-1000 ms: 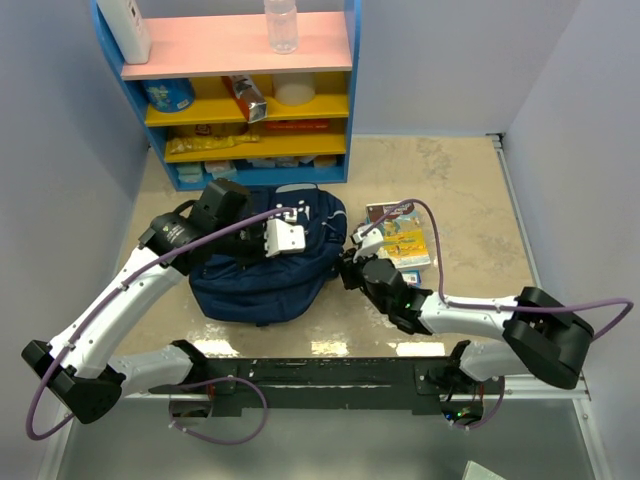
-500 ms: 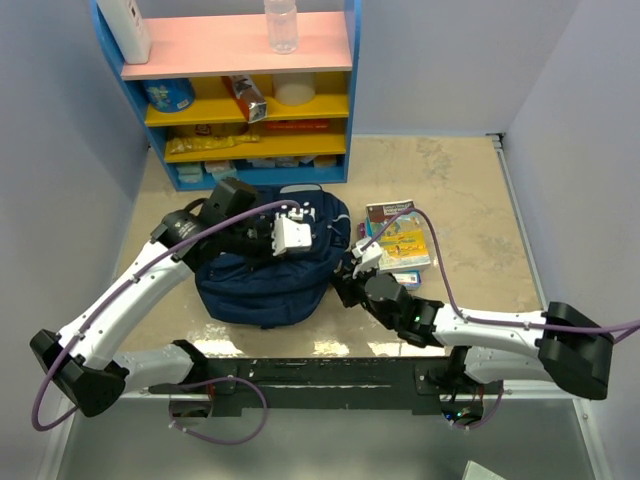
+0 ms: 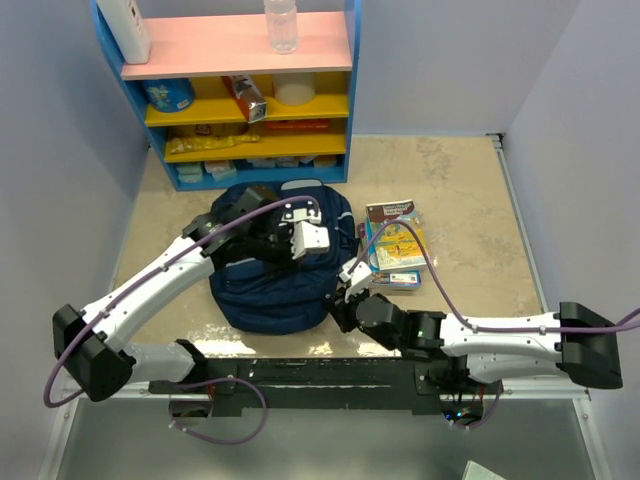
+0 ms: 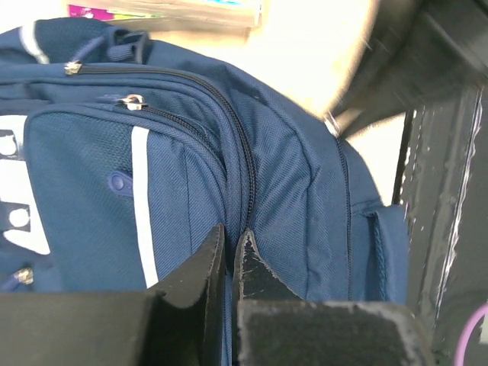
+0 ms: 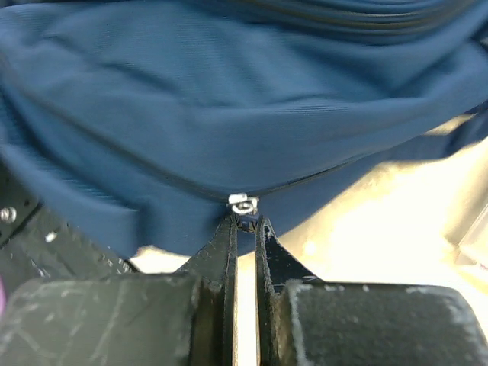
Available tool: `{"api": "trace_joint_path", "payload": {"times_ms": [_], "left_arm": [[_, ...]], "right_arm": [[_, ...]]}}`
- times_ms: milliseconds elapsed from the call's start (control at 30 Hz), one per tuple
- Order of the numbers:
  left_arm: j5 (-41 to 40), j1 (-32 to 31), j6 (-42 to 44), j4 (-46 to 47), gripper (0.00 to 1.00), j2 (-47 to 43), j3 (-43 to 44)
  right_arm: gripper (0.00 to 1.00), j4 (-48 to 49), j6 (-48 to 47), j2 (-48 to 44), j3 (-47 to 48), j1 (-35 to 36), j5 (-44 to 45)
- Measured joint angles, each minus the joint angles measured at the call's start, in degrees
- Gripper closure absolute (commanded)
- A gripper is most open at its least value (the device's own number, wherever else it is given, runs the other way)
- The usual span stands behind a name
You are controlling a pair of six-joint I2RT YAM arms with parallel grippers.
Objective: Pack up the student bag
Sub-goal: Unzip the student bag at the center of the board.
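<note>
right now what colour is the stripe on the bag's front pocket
Whitish stripe on navy student bag; clearest in left wrist view.

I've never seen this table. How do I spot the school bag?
Find the blue shelf unit with pink and yellow shelves at the back. Right in front lies the student bag. It is big, navy and fabric, unlike the small colourful books beside it.

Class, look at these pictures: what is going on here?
Two robot arms are working on a navy backpack. The right gripper is shut on a zip pull at its side; the left gripper pinches fabric by a zip on top. Some books lie beside the backpack, not yet packed.
</note>
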Motion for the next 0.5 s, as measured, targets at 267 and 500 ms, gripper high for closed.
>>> {"api": "trace_joint_path", "payload": {"times_ms": [267, 500], "left_arm": [[0.42, -0.48, -8.7, 6.73, 1.0, 9.38, 0.63], [-0.11, -0.39, -16.94, 11.98, 1.0, 16.61, 6.45]], "right_arm": [[1.0, -4.52, 2.82, 1.51, 2.62, 9.42, 7.1], [0.9, -6.23, 4.9, 3.5, 6.56, 14.53, 11.67]]}}
